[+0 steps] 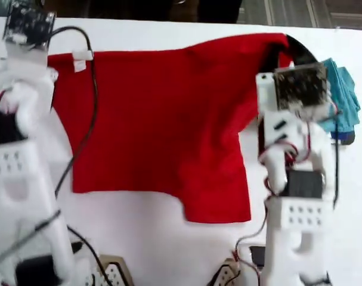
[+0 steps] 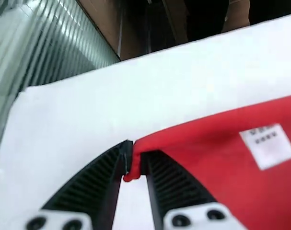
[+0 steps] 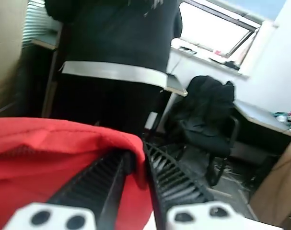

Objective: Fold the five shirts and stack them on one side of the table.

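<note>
A red shirt [image 1: 163, 125] lies spread over the white table [image 1: 145, 244], its white label [image 1: 80, 61] near the far left corner. In the left wrist view my left gripper [image 2: 133, 165] is shut on a corner of the red shirt [image 2: 222, 163], held low over the table. My right gripper [image 3: 138, 163] is shut on the shirt's other far corner [image 3: 64, 148], which is lifted off the table. In the high view the left arm [image 1: 19, 113] stands at the shirt's left side and the right arm [image 1: 294, 131] at its right side.
A folded teal garment [image 1: 343, 98] lies at the far right of the table, behind the right arm. Black cables [image 1: 88, 119] run across the shirt's left part. Bare table shows in front of the shirt. A person [image 3: 116, 43] stands beyond the far edge.
</note>
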